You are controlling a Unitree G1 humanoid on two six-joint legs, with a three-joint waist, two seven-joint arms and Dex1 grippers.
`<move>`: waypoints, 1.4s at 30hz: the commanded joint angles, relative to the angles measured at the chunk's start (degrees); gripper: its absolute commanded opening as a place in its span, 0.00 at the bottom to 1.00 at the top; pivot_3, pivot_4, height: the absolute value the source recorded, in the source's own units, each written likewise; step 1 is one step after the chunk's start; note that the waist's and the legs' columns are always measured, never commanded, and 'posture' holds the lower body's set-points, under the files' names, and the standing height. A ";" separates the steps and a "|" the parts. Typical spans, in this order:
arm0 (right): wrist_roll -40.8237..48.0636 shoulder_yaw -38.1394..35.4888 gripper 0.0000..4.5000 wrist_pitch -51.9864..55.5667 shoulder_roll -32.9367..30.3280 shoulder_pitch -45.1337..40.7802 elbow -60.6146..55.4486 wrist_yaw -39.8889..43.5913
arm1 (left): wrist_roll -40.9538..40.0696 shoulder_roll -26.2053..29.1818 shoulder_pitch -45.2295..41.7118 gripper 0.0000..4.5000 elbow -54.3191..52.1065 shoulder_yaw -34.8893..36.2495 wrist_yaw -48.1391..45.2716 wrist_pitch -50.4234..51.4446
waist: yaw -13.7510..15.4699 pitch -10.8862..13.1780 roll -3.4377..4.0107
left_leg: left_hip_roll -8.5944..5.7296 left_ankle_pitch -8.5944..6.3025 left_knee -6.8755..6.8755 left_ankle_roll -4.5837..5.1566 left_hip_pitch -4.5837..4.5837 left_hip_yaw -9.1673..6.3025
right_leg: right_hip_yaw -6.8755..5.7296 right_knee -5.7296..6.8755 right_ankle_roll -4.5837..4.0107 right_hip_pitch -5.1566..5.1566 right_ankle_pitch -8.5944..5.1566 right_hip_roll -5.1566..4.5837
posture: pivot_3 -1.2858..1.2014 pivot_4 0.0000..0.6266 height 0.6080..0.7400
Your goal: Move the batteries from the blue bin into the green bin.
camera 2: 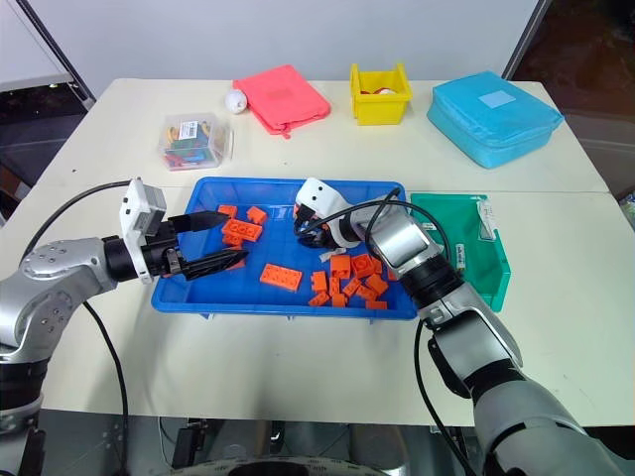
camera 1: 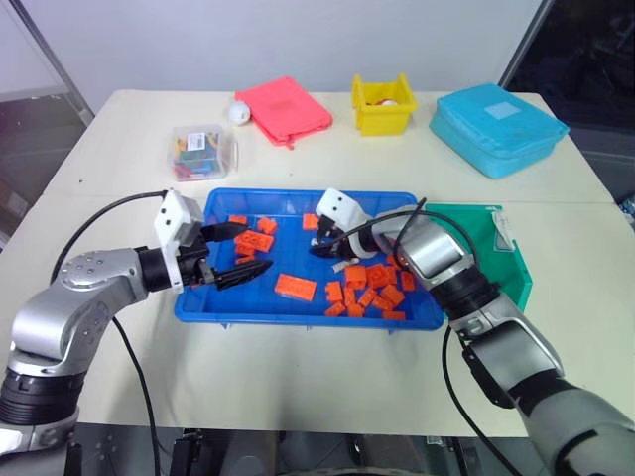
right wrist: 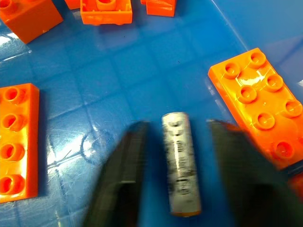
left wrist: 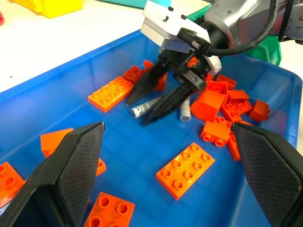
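Silvery battery [right wrist: 181, 169] lies between my right pincer [left wrist: 152, 103] fingers, gaps both sides, not clamped. Risk: roll away on closing. Left pincer [camera 1: 241, 250] apart, idle.

A cream worktop [camera 1: 298, 377] carries, from 10 to 2 o'clock, a clear box of colourful pieces [camera 1: 201, 151], a pink pouch [camera 1: 284, 108], a yellow bin [camera 1: 383, 103] and a light-blue case [camera 1: 498, 127].

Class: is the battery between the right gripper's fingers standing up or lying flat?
Lying flat. The battery rests lengthwise on the blue bin's floor, between the right gripper's fingers.
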 commanded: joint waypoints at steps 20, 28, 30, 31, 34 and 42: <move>5.52 -12.40 0.02 19.02 -16.99 -8.71 -27.72 4.64 | -0.91 -1.41 -6.29 1.00 0.65 -0.78 -4.41 -1.93 | 0.75 0.01 0.01 | -0.06 0.00 -0.02 0.00 -0.04 -0.09 | -0.10 -0.10 0.00 0.07 0.00 -0.12 | 0.52 0.24 1.00; 8.55 -17.09 0.02 24.34 -35.39 0.91 -37.71 7.32 | 1.99 -3.92 -13.49 1.00 7.25 -5.05 -8.82 -5.03 | 0.16 0.04 -0.02 | -0.03 -0.01 -0.03 0.02 -0.04 -0.03 | -0.09 -0.13 0.00 0.04 0.00 -0.01 | 0.52 0.24 1.00; 9.14 -18.90 0.02 24.96 -38.90 4.19 -39.06 7.36 | 2.69 -4.71 -15.16 1.00 9.10 -6.11 -9.84 -5.80 | 0.20 0.04 -0.01 | 0.00 -0.01 -0.02 0.02 -0.04 0.00 | -0.08 -0.12 0.00 0.03 -0.01 0.02 | 0.52 0.24 1.00; 9.23 -19.90 0.02 24.88 -40.62 6.20 -39.49 7.23 | 3.07 -5.09 -15.96 1.00 10.05 -6.56 -10.38 -6.19 | 0.14 0.04 -0.02 | -0.01 -0.01 -0.02 0.02 -0.04 0.01 | -0.08 -0.11 0.00 0.04 -0.01 0.01 | 0.52 0.24 1.00; 10.26 -23.42 0.02 25.55 -43.67 11.44 -40.10 6.84 | 4.18 -6.18 -17.84 1.00 12.58 -8.02 -11.97 -7.24 | 0.30 0.09 -0.09 | -0.02 -0.01 0.02 0.02 -0.04 0.03 | -0.07 -0.12 0.00 0.07 -0.01 -0.02 | 0.52 0.24 1.00; 9.70 -25.31 0.25 20.25 -47.14 20.56 -38.77 5.22 | 5.50 -7.94 -18.85 1.00 13.81 -9.21 -13.40 -7.58 | 0.22 0.09 -0.09 | 0.00 -0.01 0.04 0.02 -0.03 0.04 | -0.06 -0.11 0.01 0.08 0.00 0.01 | 0.52 0.24 1.00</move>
